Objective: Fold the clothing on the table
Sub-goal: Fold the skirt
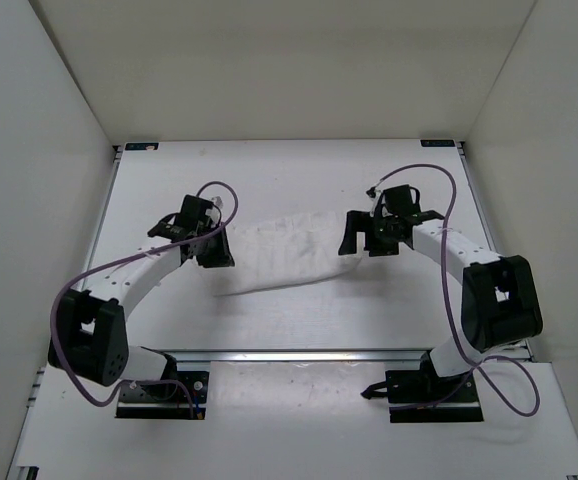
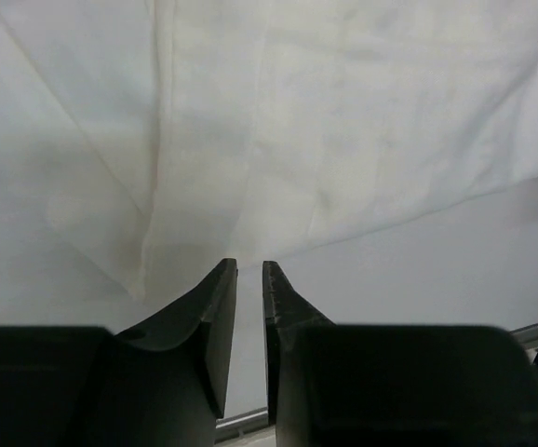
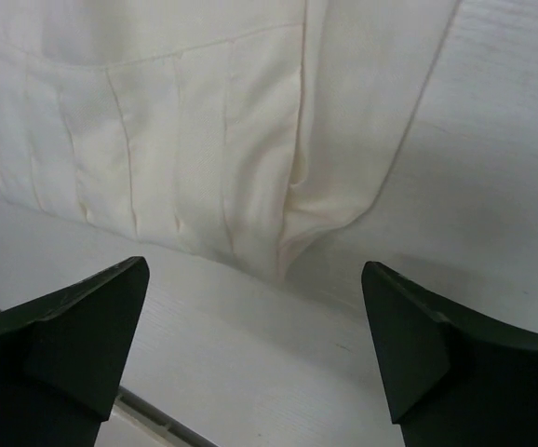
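Here clothing (image 1: 284, 255) lies left-right (slightly skewed); left end effector (image 2: 249, 264) barely parted, right end effector (image 3: 255, 264) wide.

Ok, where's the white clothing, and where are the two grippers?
clothing (image 1: 284, 250): top view, middle of the fabric.
left gripper (image 2: 248, 266): left wrist view, midway between its fingertips.
right gripper (image 3: 255, 268): right wrist view, midway between its wide-apart fingertips.

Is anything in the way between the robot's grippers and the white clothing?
No, nothing visible. Only bare table lies between the wide-open right gripper and the clothing. The left gripper, its jaws just slightly apart, sits right at the clothing's other end.
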